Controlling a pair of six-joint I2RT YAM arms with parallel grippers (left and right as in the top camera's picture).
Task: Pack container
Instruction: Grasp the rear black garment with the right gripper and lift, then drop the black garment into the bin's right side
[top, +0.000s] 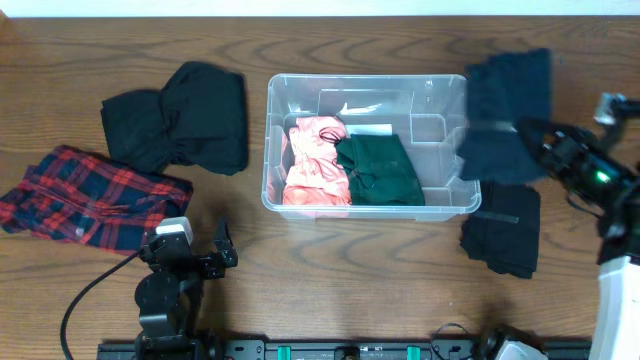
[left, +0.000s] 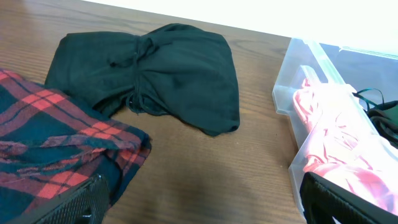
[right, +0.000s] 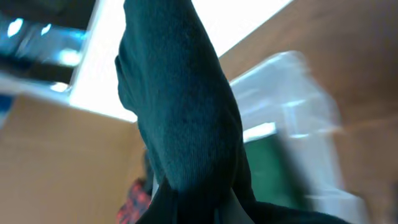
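Nearest the bases, the left claw (top: 198, 250) stands wide open and empty above the wooden counter (top: 350, 285), near a red-and-navy plaid cloth (top: 85, 190). Farther out, the clear plastic rectangular container (top: 270, 140) sits mid-counter, its long axis running left to right, with a crumpled pink garment (top: 315, 165) and a folded dark green garment (top: 380, 170) inside. At its right end the right claw (top: 540, 135), pinched tight on a dark navy knit garment (top: 505, 105), holds it up by the rim. The bare space lies just to that claw's left, so the right arm looks best placed.
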